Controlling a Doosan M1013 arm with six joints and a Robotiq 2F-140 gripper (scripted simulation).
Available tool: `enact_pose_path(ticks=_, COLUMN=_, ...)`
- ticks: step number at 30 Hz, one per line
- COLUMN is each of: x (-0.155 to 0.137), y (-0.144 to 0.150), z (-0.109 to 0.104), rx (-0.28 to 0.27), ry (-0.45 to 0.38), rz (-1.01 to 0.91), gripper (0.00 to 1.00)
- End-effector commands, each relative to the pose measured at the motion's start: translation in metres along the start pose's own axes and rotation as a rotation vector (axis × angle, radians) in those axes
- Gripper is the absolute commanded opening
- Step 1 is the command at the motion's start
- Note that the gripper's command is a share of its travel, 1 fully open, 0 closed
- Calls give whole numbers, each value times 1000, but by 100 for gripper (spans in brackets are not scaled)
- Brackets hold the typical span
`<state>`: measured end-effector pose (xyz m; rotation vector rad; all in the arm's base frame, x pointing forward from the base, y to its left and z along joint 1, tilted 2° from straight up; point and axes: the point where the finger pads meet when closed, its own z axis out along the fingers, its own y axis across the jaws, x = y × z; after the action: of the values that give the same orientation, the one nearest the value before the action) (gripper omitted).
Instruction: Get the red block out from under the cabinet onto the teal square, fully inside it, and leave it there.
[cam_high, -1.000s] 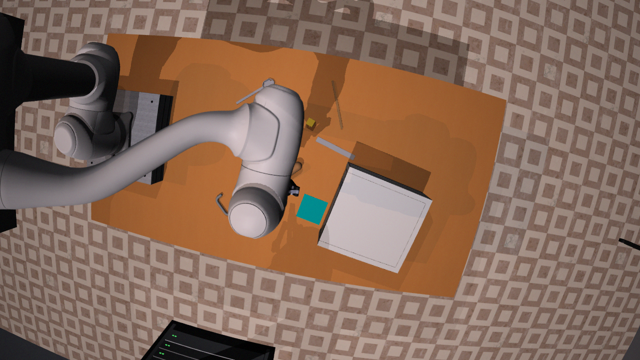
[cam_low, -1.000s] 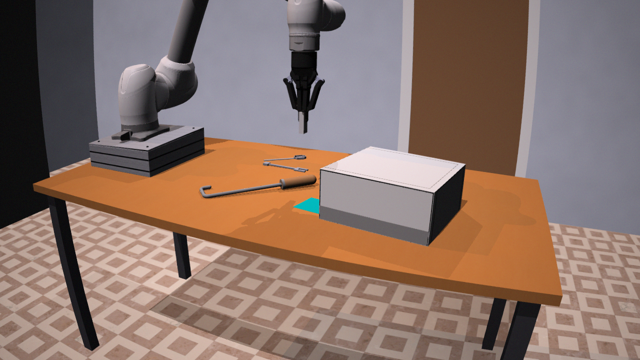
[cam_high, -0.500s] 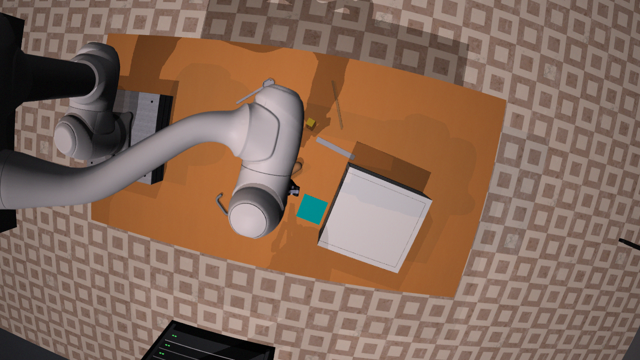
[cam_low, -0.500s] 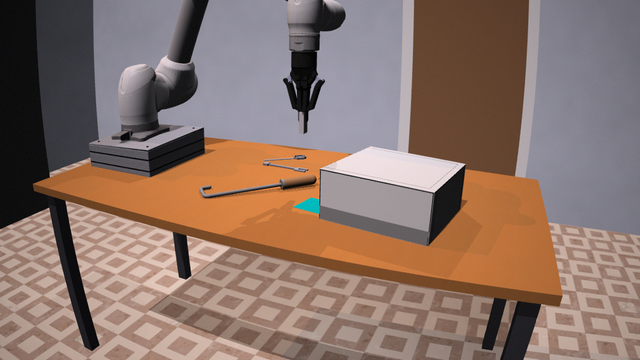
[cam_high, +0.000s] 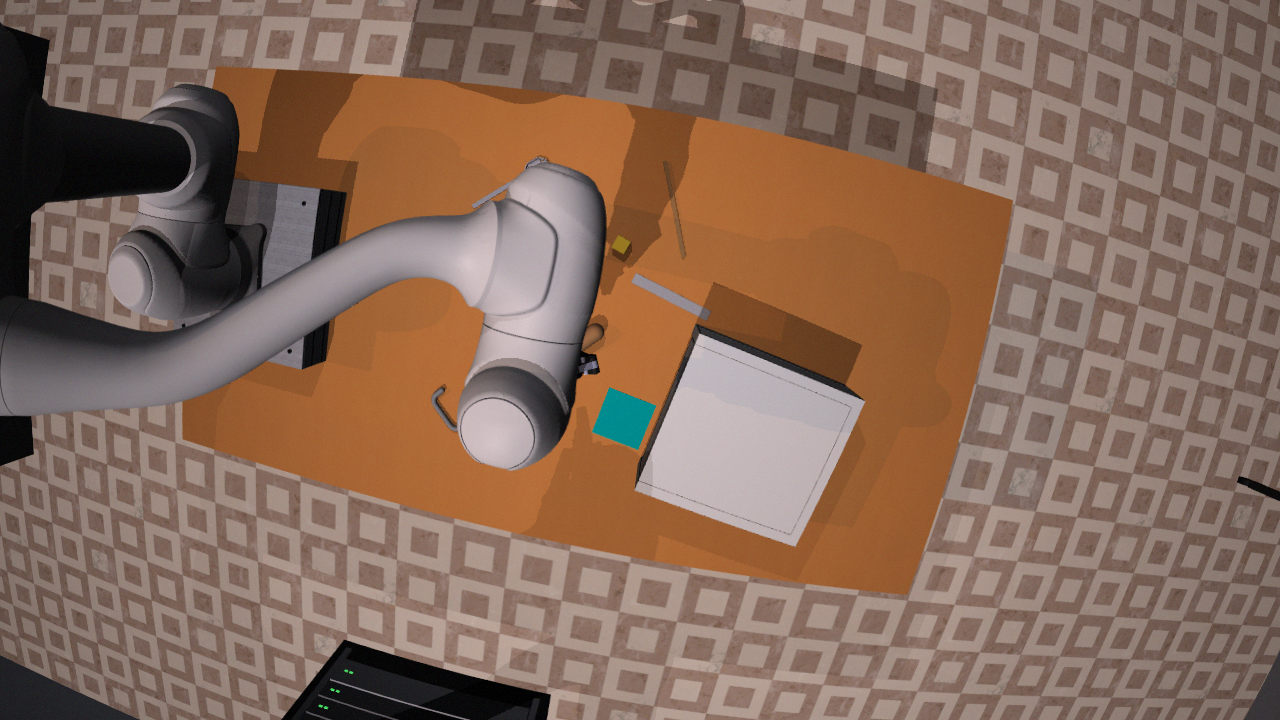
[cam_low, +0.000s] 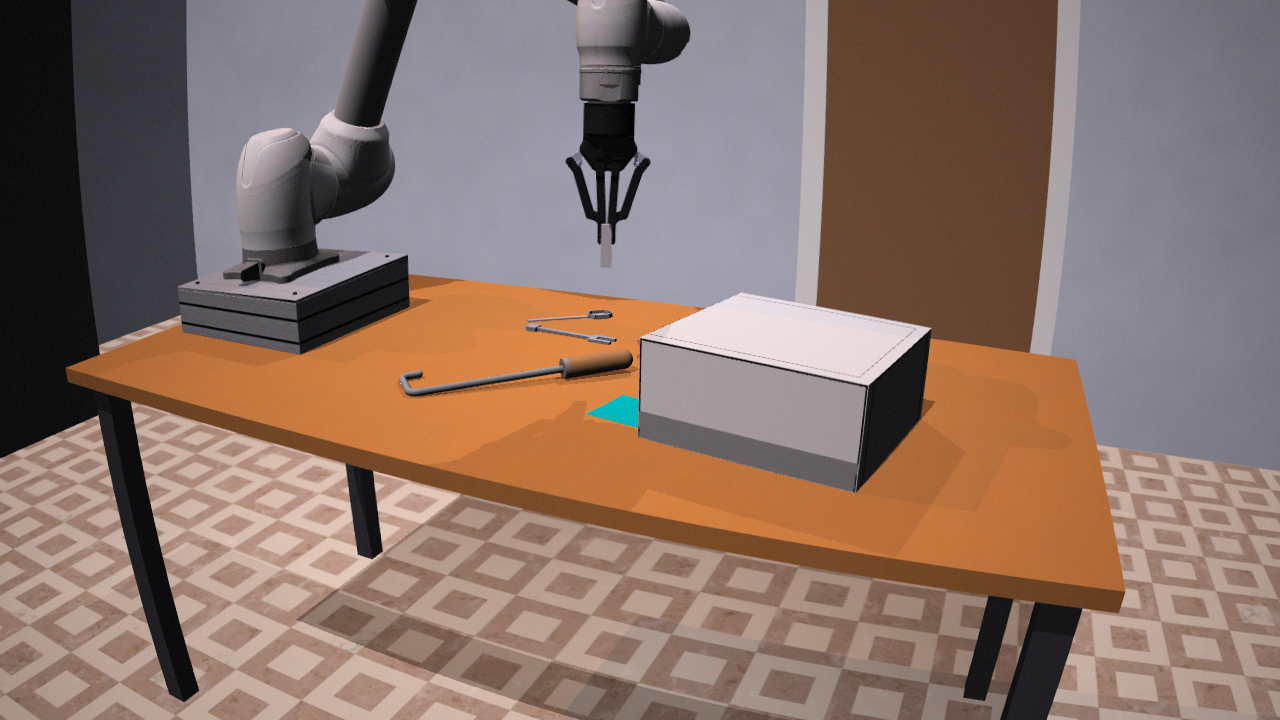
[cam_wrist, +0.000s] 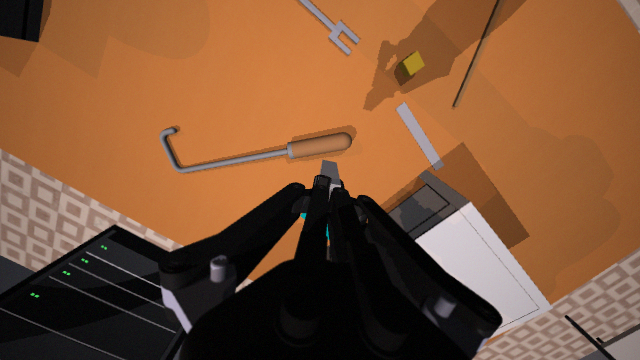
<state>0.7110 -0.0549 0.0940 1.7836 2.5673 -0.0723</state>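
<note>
Hardly anything looks done: the jaws hang pressed together on nothing, high above the hook tool's (cam_wrist: 255, 155) wooden handle, the teal square (cam_high: 623, 417) below and beside them is bare, and the red block is nowhere visible, presumably under the cabinet (cam_low: 778, 376).

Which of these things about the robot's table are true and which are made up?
1. The black gripper hangs high above the orange table, shut and holding nothing. True.
2. The red block sits on the flat teal square. False: the square is bare and no red block shows in any view.
3. The hook tool with the wooden handle lies flat on the table. True.
4. The small yellow cube rests on top of the white box-shaped cabinet. False: it sits on the table, away from the cabinet.
5. The teal square lies right beside the cabinet. True.
</note>
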Motion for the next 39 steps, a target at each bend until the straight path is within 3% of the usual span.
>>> enact_pose_path(ticks=1, x=0, y=0, z=0, rx=-6, ry=9, rz=-279, gripper=0)
enact_pose_path(ticks=6, x=0, y=0, z=0, rx=-2, ry=-3, rz=-535, gripper=0)
enact_pose_path(ticks=8, x=0, y=0, z=0, rx=-2, ry=-3, rz=-535, gripper=0)
enact_pose_path(ticks=9, x=0, y=0, z=0, rx=0, ry=-7, rz=-684, gripper=0)
enact_pose_path(ticks=23, x=0, y=-1, z=0, rx=17, ry=-27, rz=-1375, gripper=0)
enact_pose_path(ticks=25, x=0, y=-1, z=0, rx=17, ry=-27, rz=-1375, gripper=0)
enact_pose_path(ticks=26, x=0, y=-1, z=0, rx=17, ry=-25, rz=-1523, gripper=0)
enact_pose_path(ticks=35, x=0, y=-1, z=0, rx=-15, ry=2, rz=-1946, gripper=0)
enact_pose_path(ticks=39, x=0, y=-1, z=0, rx=-19, ry=5, rz=-1965, gripper=0)
